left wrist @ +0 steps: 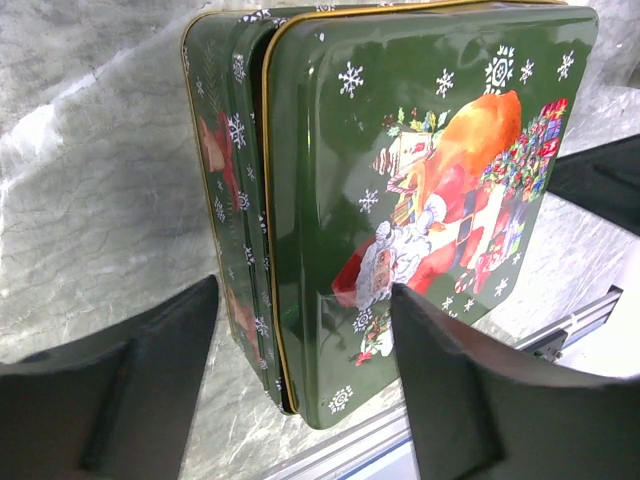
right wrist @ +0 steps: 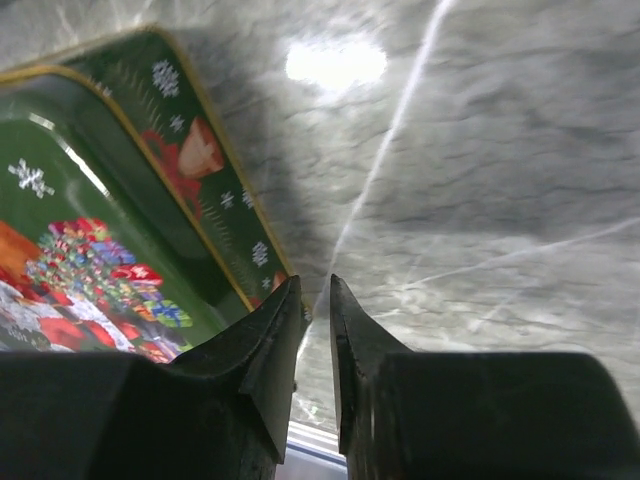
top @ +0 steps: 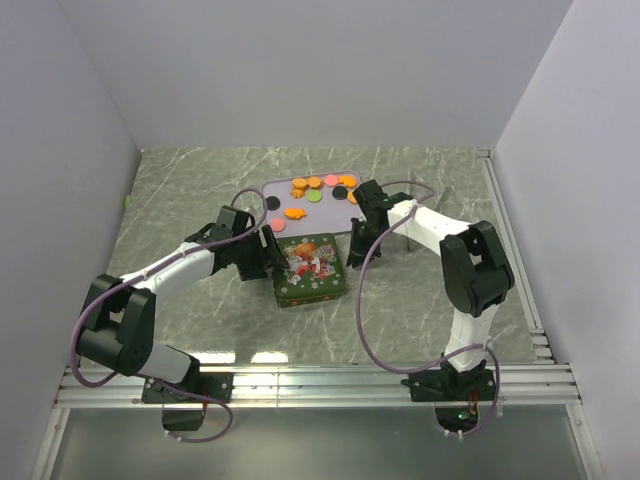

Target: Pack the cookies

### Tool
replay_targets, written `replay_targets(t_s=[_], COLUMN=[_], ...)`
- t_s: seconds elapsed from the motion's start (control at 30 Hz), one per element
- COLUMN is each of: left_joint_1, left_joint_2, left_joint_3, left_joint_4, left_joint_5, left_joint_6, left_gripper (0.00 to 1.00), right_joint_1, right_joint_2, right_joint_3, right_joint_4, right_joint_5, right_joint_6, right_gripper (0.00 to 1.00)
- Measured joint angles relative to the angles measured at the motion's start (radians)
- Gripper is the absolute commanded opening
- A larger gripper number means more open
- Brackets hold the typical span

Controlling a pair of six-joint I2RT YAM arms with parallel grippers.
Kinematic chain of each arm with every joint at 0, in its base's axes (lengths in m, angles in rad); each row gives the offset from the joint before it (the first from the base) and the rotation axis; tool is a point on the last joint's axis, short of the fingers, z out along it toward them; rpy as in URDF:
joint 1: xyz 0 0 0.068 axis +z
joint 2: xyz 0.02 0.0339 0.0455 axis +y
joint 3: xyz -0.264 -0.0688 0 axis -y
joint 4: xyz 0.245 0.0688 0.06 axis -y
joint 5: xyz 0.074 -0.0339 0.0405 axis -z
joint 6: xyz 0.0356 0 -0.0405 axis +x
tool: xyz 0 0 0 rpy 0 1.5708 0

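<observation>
Two arms flank one closed green tin (top: 310,268) at the centre of the overhead view. None of the cookies (top: 315,187) is packed yet: they lie loose on a lavender tray (top: 335,216) just above the tin, mostly orange rounds with a few black, pink and green ones. The lid sits on the box, so I judge both arms are placed to open it, not to fetch cookies. The left gripper (top: 268,255) stands at the tin's left side, probably to steady the base or take the lid's edge. The right gripper (top: 368,212) stands off the tin's upper right corner, near the tray's right end. The overhead view gives this layout and shows both sets of jaws. The left wrist camera shows the left gripper (left wrist: 305,300) released, its fingers spread wide in the lower frame. The gold-rimmed seam of the tin (left wrist: 400,150) runs up between them, and I cannot tell whether either finger touches it. The right wrist camera shows the right gripper (right wrist: 312,290) drawn almost together, with a thin slit and nothing caught in it. Its tips hang over bare marble table (right wrist: 480,150), just beside the tin's corner (right wrist: 90,250) at the left of the frame. Neither wrist view shows a cookie.
</observation>
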Motion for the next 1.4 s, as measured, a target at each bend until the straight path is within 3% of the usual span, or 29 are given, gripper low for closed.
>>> replay_targets(t_s=[0.23, 0.77, 1.0, 1.2, 1.4], left_joint_1=[0.0, 0.008, 0.008, 0.01, 0.019], left_joint_2=[0.0, 0.0, 0.0, -0.032, -0.08], left_joint_3=[0.0, -0.016, -0.029, -0.072, -0.145], left_joint_4=[0.003, 0.048, 0.045, 0.07, 0.145], left_joint_5=[0.002, 0.034, 0.008, 0.001, 0.005], left_joint_6=[-0.001, -0.005, -0.013, -0.031, -0.074], left_gripper=[0.84, 0.8, 0.64, 0.57, 0.36], right_joint_1=[0.046, 0.079, 0.08, 0.081, 0.081], right_joint_2=[0.008, 0.029, 0.043, 0.043, 0.045], right_joint_3=[0.01, 0.042, 0.042, 0.042, 0.042], right_joint_4=[0.0, -0.008, -0.007, -0.007, -0.009], right_joint_5=[-0.023, -0.05, -0.06, -0.065, -0.063], right_joint_6=[0.006, 0.02, 0.019, 0.019, 0.018], right_gripper=[0.19, 0.17, 0.14, 0.12, 0.1])
